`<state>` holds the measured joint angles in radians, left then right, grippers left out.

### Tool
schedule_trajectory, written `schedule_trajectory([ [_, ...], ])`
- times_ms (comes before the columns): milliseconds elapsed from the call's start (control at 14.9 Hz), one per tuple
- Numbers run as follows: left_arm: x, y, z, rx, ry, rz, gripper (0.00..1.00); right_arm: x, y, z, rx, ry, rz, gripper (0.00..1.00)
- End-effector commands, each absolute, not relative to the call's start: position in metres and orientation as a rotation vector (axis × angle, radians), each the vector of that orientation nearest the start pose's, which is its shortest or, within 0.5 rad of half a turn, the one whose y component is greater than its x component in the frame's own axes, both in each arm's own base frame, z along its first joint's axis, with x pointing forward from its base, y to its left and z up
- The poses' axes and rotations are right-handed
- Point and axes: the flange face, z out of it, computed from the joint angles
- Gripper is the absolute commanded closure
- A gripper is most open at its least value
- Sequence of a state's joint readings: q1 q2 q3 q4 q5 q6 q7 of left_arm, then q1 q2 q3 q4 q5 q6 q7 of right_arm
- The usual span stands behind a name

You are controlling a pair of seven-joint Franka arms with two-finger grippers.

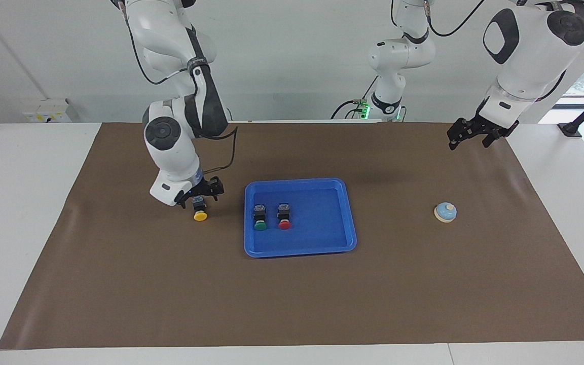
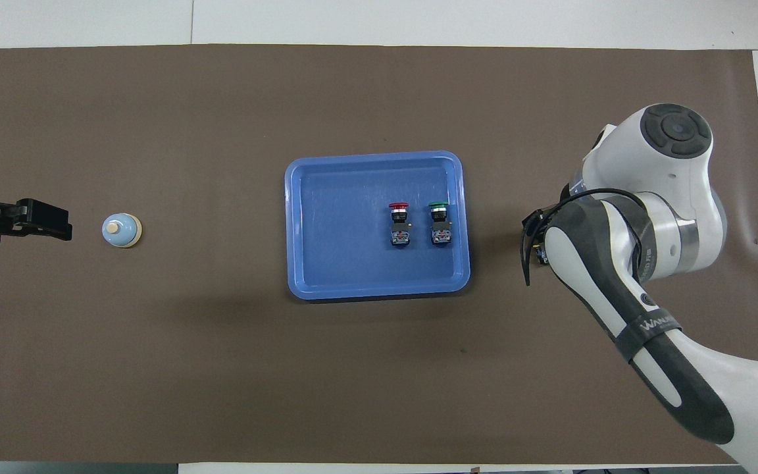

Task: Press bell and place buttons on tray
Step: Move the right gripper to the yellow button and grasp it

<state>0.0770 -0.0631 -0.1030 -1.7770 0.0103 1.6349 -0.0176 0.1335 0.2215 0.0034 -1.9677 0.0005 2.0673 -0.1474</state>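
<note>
While right gripper (image 1: 199, 195) hangs wide, empty, over yellow button (image 1: 199, 210), you centre on black body, drop straight, squeeze, carry to tray (image 1: 322, 243). Left gripper (image 1: 469, 134) waits, wide.

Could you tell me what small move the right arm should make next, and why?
Probably lower the right gripper and close it on the yellow button. Its fingers are open directly over that button's black body, the only button on the mat; the green button and red button lie in the tray. The left gripper waits.
</note>
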Motion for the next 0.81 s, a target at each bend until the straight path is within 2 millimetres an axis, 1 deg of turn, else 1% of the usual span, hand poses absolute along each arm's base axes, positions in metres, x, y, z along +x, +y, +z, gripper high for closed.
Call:
schedule_trajectory([
  [0,0.532,-0.014,0.571,-3.122,0.008,0.101,0.00,0.553,0.064,0.333,-3.102,-0.495,0.121,0.00],
  [202,0.532,-0.015,0.571,-3.122,0.010,0.101,0.00,0.547,0.067,0.321,-3.089,-0.497,0.122,0.00],
  [336,0.532,-0.014,0.571,-3.122,0.008,0.101,0.00,0.546,0.074,0.321,-3.079,-0.490,0.123,0.00],
  [471,0.532,-0.014,0.571,-3.122,0.008,0.101,0.00,0.544,0.075,0.318,-3.076,-0.491,0.133,0.00],
  [673,0.532,-0.014,0.571,-3.122,0.008,0.101,0.00,0.541,0.076,0.307,-3.076,-0.497,0.121,0.00],
  [740,0.532,-0.014,0.571,-3.122,0.008,0.101,0.00,0.538,0.080,0.303,-3.075,-0.508,0.116,0.00],
])
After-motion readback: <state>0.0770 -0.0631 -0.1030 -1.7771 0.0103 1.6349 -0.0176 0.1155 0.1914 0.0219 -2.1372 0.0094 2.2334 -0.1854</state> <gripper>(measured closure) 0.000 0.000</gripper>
